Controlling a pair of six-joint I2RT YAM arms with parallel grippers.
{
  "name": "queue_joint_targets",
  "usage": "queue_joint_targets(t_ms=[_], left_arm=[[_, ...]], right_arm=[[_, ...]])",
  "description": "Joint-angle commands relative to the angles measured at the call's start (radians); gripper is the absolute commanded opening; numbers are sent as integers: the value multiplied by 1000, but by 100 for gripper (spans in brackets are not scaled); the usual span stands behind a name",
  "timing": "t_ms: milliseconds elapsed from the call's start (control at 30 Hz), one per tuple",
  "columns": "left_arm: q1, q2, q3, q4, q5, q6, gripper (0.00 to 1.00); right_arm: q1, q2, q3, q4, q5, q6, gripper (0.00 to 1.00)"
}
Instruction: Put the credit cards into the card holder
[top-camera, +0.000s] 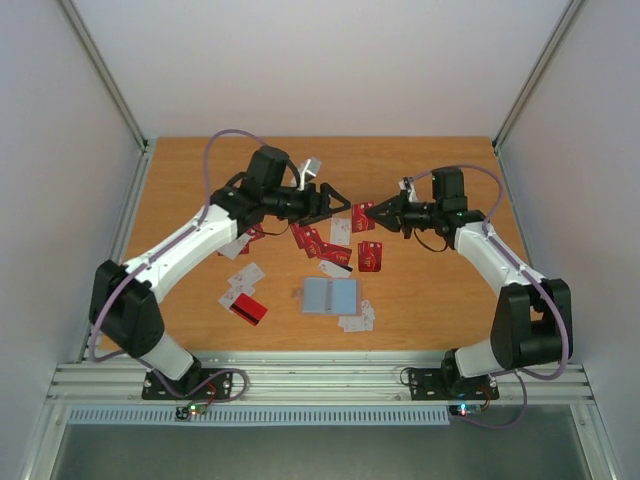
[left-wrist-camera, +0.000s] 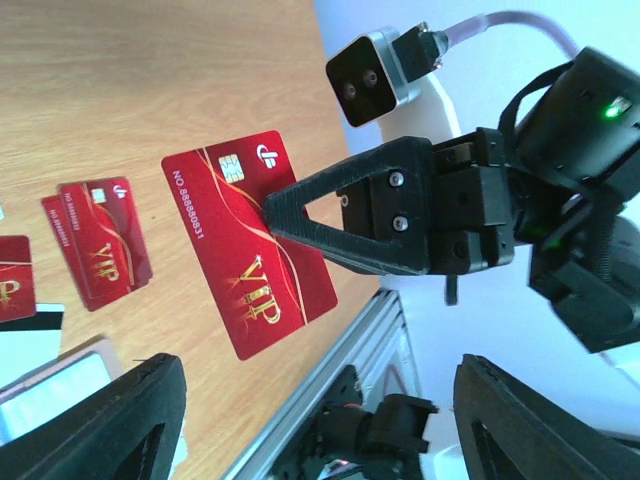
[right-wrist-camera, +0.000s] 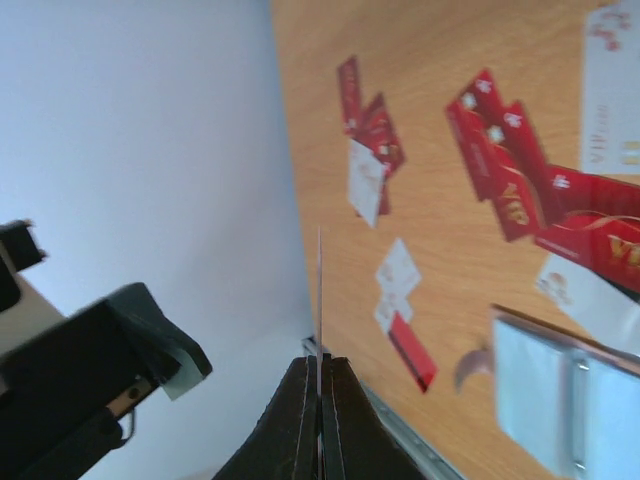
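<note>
Currently in the air: red glossy plastic credit card with gold VIP lettering and a chip (left-wrist-camera: 250, 255), hanging between the two arms, well above the orange-brown wooden tabletop (top-camera: 430, 300).
Right fingers (left-wrist-camera: 400, 215): clenching on the card's flat faces, biting in at the middle of one long edge. In the right wrist view the card is showing only as a thin line rising from the closed tips.
Left fingers (left-wrist-camera: 110, 420): standing spread wide and gripping nothing. The card is sitting in front of them, apart.
Card holder: small folding wallet with tan edging (top-camera: 330, 296), lying opened flat with its light blue-grey pocketed inside facing up, on the near middle of the tabletop. Pocket contents are too small to tell.
Loose cards: red ones (top-camera: 310, 240) lying scattered beyond the holder, and white ones (top-camera: 355, 320) lying just beside its near right corner.
Handling, judged: the card is looking light, thin, stiff and slick, so it is probably apt to pivot in a shallow pinch.
Where to hold, judged: across the faces near one edge, leaving the opposite edge free to lead into a pocket.
Holder, judged: soft and light, likely sliding unless it is being pinned.
</note>
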Motion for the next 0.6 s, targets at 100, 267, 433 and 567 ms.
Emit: queue_joint_targets(t_ms=[100, 267, 433, 567], left_arm=[[16, -100, -39, 132, 3, -187, 72], [16, -112, -36, 190, 26, -276, 67], [17, -105, -24, 238, 53, -329, 60], [17, -97, -13, 274, 66, -350, 55]], right_arm=[[6, -83, 12, 246, -76, 299, 1], [9, -115, 33, 358, -99, 399, 1], [21, -105, 37, 560, -150, 553, 1], [34, -104, 43, 654, -165, 621, 1]])
